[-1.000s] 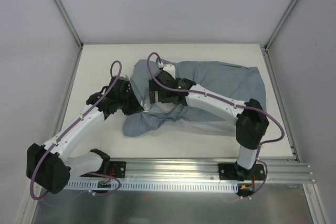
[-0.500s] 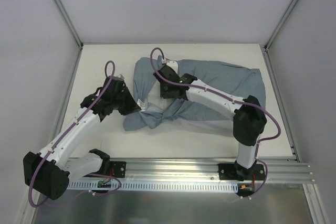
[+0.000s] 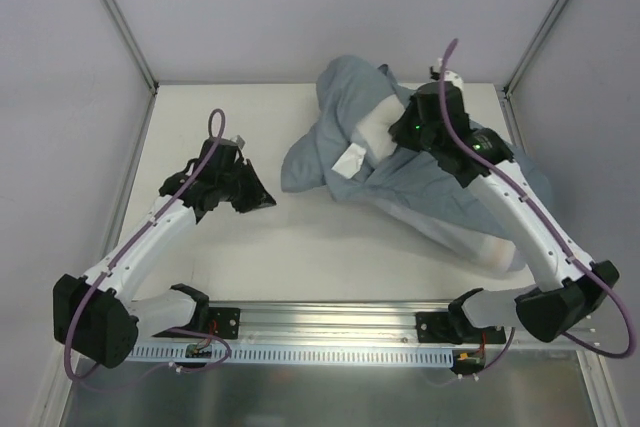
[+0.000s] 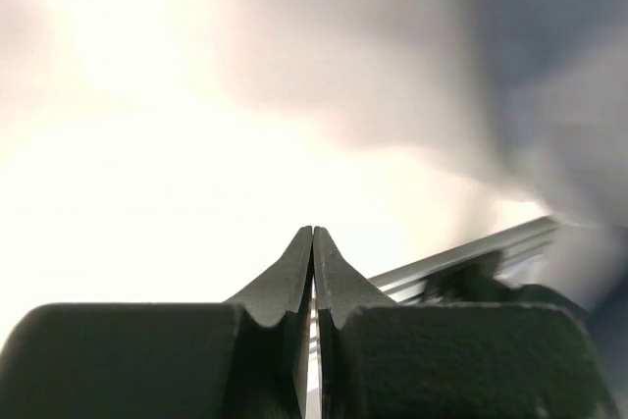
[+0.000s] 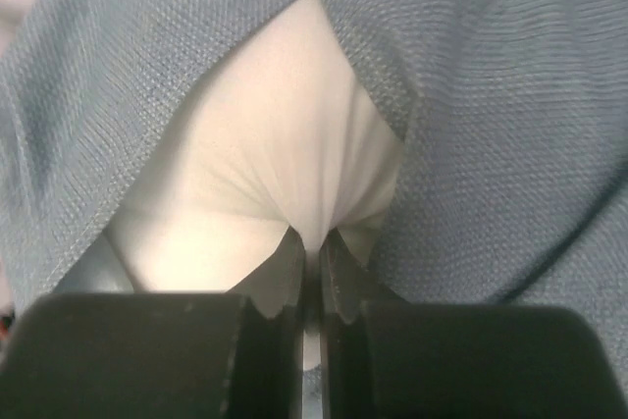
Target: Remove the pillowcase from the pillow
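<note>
My right gripper (image 3: pixel 403 137) is raised at the back right and shut on a pinch of the white pillow (image 5: pixel 294 174). The pillow (image 3: pixel 376 127) shows through the opening of the slate-blue pillowcase (image 3: pixel 325 142). The pillowcase (image 5: pixel 491 95) hangs limp around the pillow and spreads out under the right arm. Another white part of the pillow (image 3: pixel 500 247) pokes out at the lower right. My left gripper (image 3: pixel 266 202) is shut and holds nothing, to the left of the cloth and apart from it. In the left wrist view its fingertips (image 4: pixel 313 237) touch each other against a blurred bright background.
A small white tag (image 3: pixel 350 159) hangs at the pillowcase's opening. The white table (image 3: pixel 200 127) is bounded by enclosure walls at the left, back and right. The aluminium rail (image 3: pixel 330 319) with both arm bases runs along the near edge.
The right gripper shut on the pillow and swung up to the back right, dragging pillow and pillowcase along. The cloth has come away from the left gripper, which stayed shut near its place.
</note>
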`<state>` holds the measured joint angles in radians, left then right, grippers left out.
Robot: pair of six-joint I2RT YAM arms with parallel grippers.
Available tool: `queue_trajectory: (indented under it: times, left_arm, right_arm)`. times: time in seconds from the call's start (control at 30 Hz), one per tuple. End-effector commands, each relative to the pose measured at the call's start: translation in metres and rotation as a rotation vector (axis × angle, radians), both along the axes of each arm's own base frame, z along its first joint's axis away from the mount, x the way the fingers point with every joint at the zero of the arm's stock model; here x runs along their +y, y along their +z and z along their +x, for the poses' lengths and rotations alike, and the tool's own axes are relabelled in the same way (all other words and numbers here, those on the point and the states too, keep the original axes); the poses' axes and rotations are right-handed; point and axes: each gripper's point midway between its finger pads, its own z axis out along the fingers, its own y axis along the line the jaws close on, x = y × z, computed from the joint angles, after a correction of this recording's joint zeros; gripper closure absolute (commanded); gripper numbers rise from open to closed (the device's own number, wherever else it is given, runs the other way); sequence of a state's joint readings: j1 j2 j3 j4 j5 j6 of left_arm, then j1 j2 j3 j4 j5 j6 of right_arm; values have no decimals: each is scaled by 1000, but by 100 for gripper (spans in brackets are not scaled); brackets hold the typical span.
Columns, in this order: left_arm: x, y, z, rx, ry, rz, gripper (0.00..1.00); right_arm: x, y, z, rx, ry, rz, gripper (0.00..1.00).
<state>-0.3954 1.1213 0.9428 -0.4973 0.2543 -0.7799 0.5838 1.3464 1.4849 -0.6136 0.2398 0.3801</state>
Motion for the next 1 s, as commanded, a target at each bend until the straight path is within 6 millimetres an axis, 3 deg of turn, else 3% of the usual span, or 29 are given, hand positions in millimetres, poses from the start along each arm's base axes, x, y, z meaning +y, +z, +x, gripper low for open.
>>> queue_trajectory:
  times: [0.0,0.1,0.23,0.33,0.4,0.43,0.47,0.5,0.57,0.6,0.63,0.67,0.73,0.93,0.97]
  left_arm:
    - [29,-66,-40,219,-6,154,100]
    - [35,-81,-45,243,3,183,100]
    - [31,-79,-43,245,4,163,100]
    - [20,-39,-31,136,6,93,100]
    - [10,6,-20,16,-6,40,100]
    - [7,21,-17,-20,-14,28,95]
    - [0,50,-9,-88,-22,1,86]
    - [-4,58,-5,-106,-30,4,58]
    - [-23,90,-2,-170,-73,-20,32]
    - [-29,88,2,-160,-79,-1,13]
    - [-38,93,0,-169,-101,6,7]
    - [-43,104,3,-186,-97,6,2]
    - [-53,94,5,-156,-105,54,1]
    - [-89,91,4,-122,-132,95,1]
    - [-92,80,3,-97,-136,136,1]
  right_arm:
    - [-68,50,13,-169,-217,5,99]
    - [-81,47,16,-152,-237,37,99]
    - [-66,47,17,-132,-157,76,99]
    - [-42,34,12,-96,-78,90,99]
    - [-25,18,5,-68,-33,74,99]
    - [-19,13,2,-61,-18,71,99]
    - [-8,4,-3,-44,10,66,99]
    - [-2,-1,-6,-34,22,63,99]
    - [12,-10,-10,-15,47,48,99]
    - [17,-12,-12,-9,55,47,99]
    - [21,-17,-12,-1,58,39,99]
    - [26,-18,-14,0,68,33,99]
    - [32,-18,-14,1,72,29,99]
    - [45,-23,-15,8,80,-15,99]
    - [49,-27,-16,14,88,-22,99]
